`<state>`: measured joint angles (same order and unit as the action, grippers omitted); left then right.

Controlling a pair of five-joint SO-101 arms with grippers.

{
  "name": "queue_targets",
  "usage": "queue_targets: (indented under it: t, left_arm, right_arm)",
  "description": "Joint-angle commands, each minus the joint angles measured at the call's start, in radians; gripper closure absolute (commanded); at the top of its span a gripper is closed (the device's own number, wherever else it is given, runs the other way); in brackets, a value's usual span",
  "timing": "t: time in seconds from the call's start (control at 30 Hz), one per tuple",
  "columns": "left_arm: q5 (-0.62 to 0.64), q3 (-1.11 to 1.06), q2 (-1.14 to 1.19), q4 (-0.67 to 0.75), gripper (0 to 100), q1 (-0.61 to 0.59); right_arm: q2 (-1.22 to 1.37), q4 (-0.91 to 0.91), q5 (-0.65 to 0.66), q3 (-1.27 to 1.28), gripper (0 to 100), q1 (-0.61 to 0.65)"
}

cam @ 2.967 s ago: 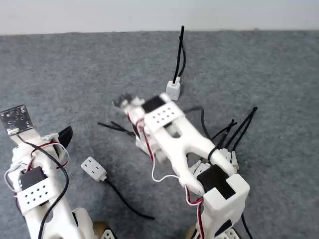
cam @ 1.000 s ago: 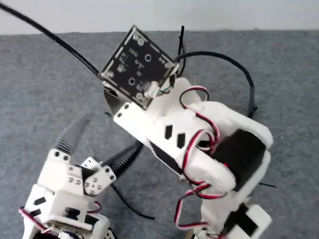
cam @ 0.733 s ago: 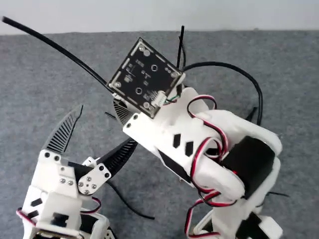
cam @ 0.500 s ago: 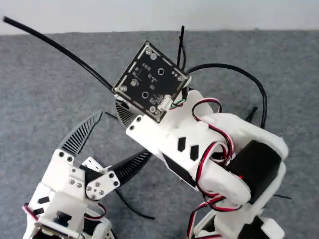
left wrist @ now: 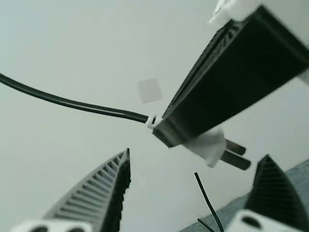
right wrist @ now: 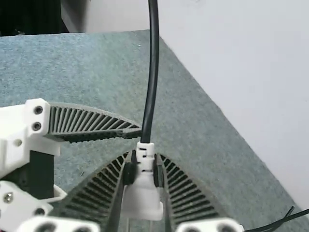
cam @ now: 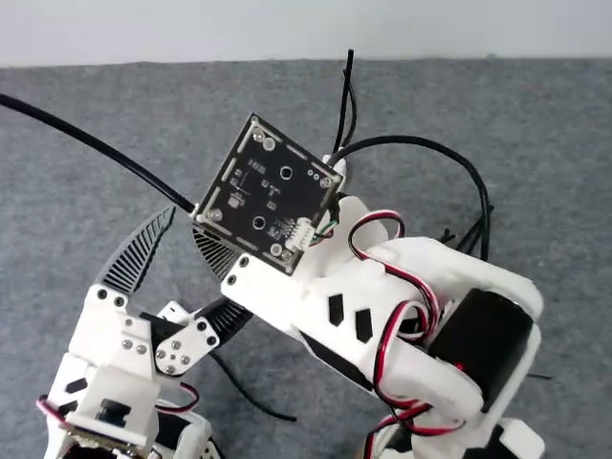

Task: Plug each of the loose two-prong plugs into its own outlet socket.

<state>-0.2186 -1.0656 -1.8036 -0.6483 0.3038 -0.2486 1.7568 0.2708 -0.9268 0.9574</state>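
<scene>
Right now the right gripper (right wrist: 143, 157) is clenching the white two-prong plug (right wrist: 141, 191) by its body, holding it up above the grey carpeted table (cam: 86, 134) with its black cord (right wrist: 152, 63) trailing out past the fingertips. The left gripper (left wrist: 195, 157) is gaping wide around it, the plug's metal prongs (left wrist: 235, 157) slanting across the gap between its ribbed fingers. The small white outlet socket (cam: 174, 311) is lying just under the left gripper, so that arm looks nearer it.

Light was bright, soft and even. The wall (left wrist: 63, 43) showed pale and flat; shadows on the mat (cam: 86, 115) were faint and diffuse.
</scene>
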Motion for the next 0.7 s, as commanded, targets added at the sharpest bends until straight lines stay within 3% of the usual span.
queue_targets:
  t: [0.0, 0.2, 0.67]
  left_arm:
    - [0.012, 0.022, -0.014, 0.029, 62, -0.025]
    - [0.02, 0.016, -0.015, 0.026, 62, -0.091]
    - [0.031, -0.05, -0.015, 0.021, 62, -0.092]
  right_arm:
    - [-0.033, 0.041, -0.021, 0.023, 99.1, 0.007]
    - [-0.114, 0.041, -0.018, 0.18, 99.1, 0.007]
    - [-0.354, 0.035, -0.017, 0.422, 99.1, 0.002]
